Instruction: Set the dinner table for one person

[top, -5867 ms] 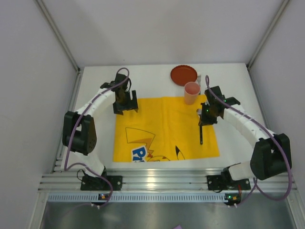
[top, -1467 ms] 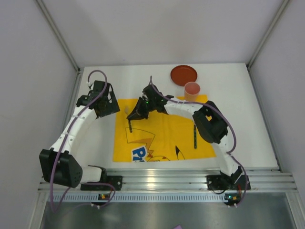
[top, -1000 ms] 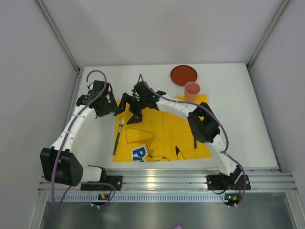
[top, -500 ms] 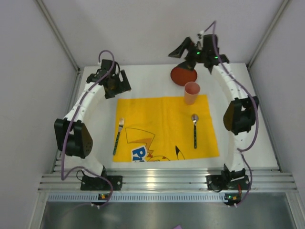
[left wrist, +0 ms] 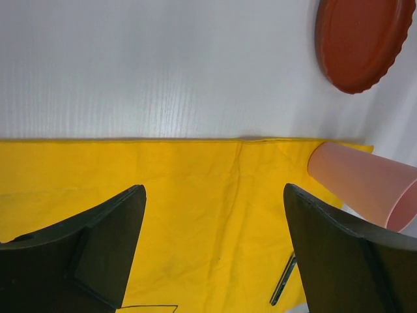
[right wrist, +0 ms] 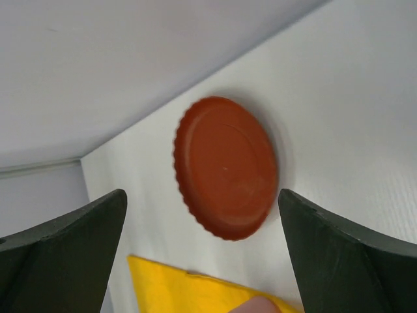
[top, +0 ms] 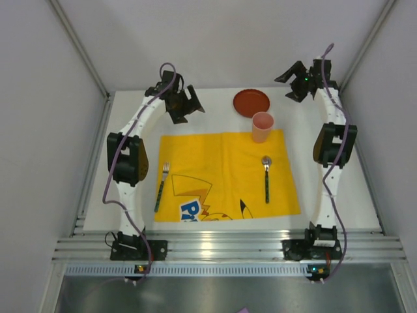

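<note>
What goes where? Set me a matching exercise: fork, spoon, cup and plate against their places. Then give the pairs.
Things:
1. fork
2. spoon
3. pink cup
4. red plate

Places:
A. at the far edge of the yellow mat, near its right corner
B. on the bare table beyond the mat
C. lying along the mat's left edge
D. lying on the mat's right side

Pairs: 1-C, 2-D, 3-A, 4-B

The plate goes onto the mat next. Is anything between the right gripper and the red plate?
Nothing visible between the open right gripper and the red plate. The pink cup, at the mat's far edge, stands partly on the plate's way in.
</note>
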Robot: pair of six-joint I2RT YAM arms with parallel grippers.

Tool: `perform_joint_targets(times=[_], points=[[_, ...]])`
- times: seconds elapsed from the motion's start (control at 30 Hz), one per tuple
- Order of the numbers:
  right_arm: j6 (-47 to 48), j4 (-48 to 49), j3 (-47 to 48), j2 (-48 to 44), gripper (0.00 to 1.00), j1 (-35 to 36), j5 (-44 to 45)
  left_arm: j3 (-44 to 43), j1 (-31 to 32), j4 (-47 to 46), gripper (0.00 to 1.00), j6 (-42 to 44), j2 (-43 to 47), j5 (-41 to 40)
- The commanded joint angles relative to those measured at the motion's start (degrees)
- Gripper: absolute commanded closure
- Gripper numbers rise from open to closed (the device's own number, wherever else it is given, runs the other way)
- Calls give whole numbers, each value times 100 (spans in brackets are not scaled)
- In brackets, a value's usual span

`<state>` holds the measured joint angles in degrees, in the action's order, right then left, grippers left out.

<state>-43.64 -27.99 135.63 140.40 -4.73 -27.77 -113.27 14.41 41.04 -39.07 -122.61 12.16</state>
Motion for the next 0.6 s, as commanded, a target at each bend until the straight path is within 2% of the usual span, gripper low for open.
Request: perform_joint_targets(times=[0.0, 0.37, 0.4, 0.57], points=[[83, -313, 289, 479, 0, 174, 166, -283, 0, 185, 9, -84, 149, 41], [259, -295, 359, 1244, 0, 429, 386, 77, 0, 642, 9, 49, 430, -408], [268, -295, 341, 1270, 0, 612, 404, 103, 0, 660, 9, 49, 448, -416], [347, -435, 341, 1376, 8, 789, 579, 139, -9, 721, 9, 75, 518, -565]])
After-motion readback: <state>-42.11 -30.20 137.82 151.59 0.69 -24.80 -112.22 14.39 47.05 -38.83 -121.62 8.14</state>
